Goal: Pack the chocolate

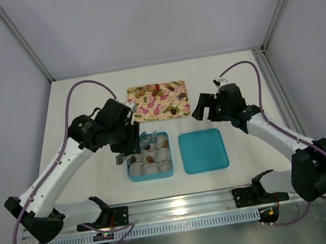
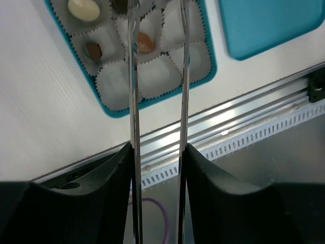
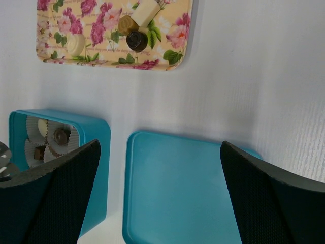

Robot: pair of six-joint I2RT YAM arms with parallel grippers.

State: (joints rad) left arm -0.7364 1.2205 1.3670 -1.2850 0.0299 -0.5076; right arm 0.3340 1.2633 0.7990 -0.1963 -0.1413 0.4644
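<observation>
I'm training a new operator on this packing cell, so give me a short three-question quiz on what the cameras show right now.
1. True or false: the teal lid sits closed on the teal box.
2. Which gripper hangs over the box's paper cups?
3. Where do the chocolates not yet packed lie? A) on the floral tray B) on the lid C) in the paper cups.
Key: 1 false, the lid lies flat beside the box, on its right. 2 the left gripper; the right gripper stands open, off the box. 3 A.
</observation>
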